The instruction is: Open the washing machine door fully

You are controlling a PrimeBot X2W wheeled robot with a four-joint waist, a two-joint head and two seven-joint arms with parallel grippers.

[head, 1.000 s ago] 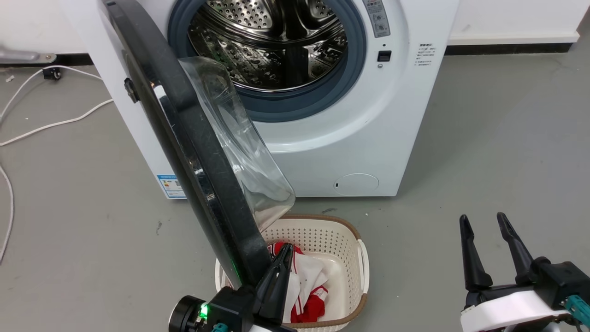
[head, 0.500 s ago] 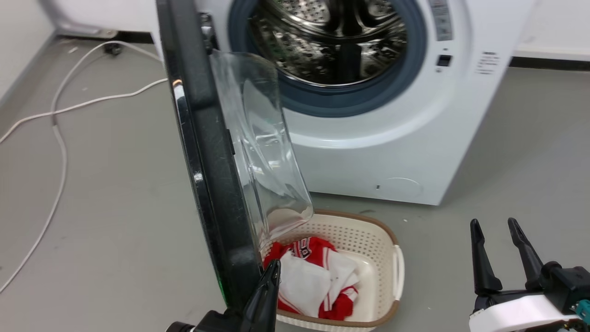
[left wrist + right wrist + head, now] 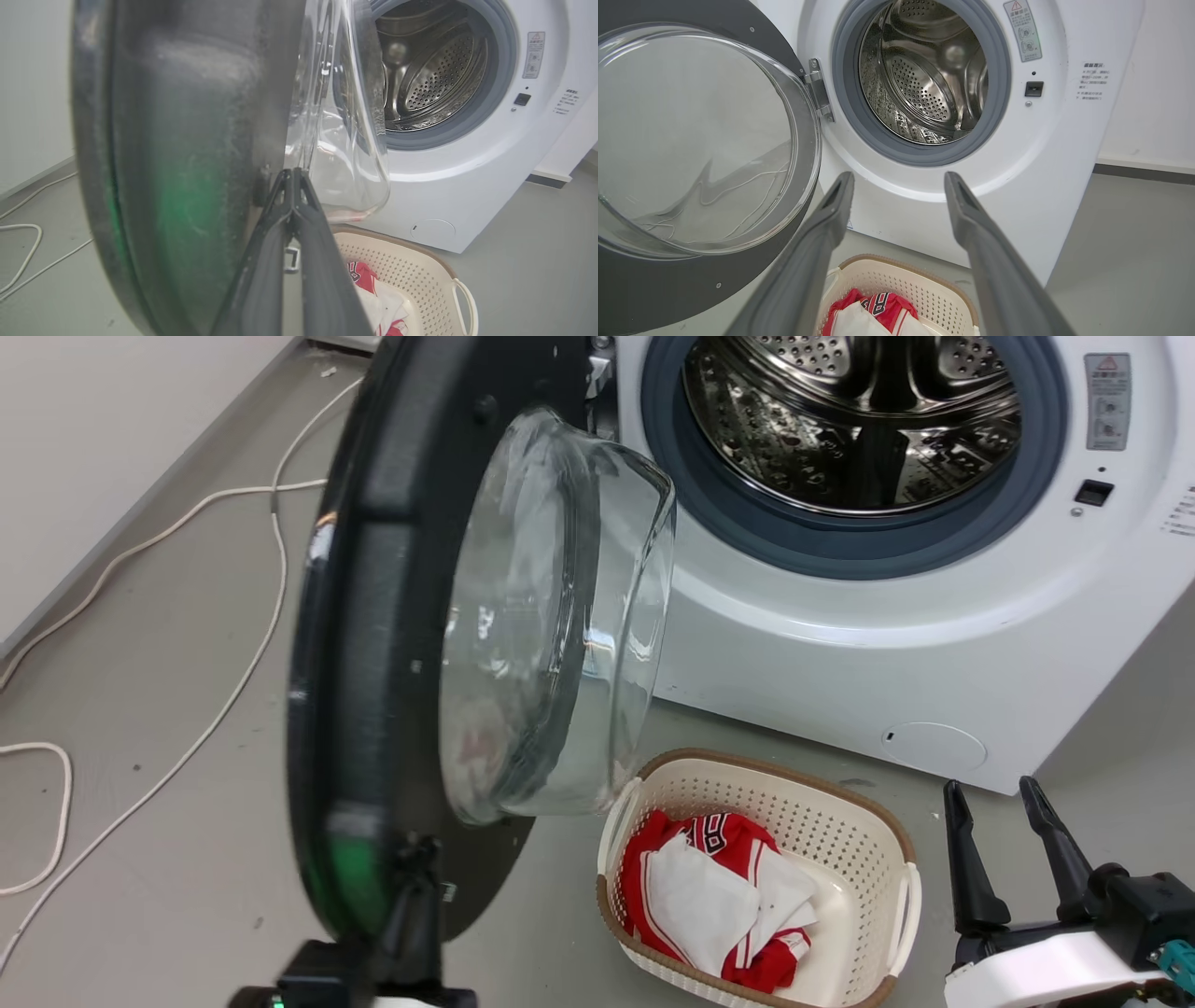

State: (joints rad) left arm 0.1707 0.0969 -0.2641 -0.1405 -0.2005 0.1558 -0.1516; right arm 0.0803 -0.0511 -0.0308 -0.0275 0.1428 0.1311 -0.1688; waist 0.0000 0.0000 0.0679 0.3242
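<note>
The washing machine (image 3: 840, 644) stands white at the upper right with its steel drum (image 3: 859, 420) exposed. Its washing machine door (image 3: 373, 616), a black frame around a bulging glass bowl (image 3: 551, 616), hangs swung out to the left on its hinge. My left gripper (image 3: 415, 868) is shut, and in the left wrist view its joined tips (image 3: 292, 175) rest against the door's (image 3: 187, 140) inner face beside the glass. My right gripper (image 3: 1008, 803) stands open and empty at the lower right, apart from the door; the right wrist view has it (image 3: 899, 179) facing the machine's front (image 3: 1041, 163).
A cream perforated basket (image 3: 775, 770) holding red and white clothes (image 3: 709, 887) sits on the grey floor before the machine, between my two grippers. A white cable (image 3: 276, 551) trails over the floor at the left, near a pale wall (image 3: 93, 429).
The head camera has turned, shifting the whole picture. The door has swung wider, from edge-on to showing its inner face, with my shut left gripper staying against it. My right gripper has moved too, still open.
</note>
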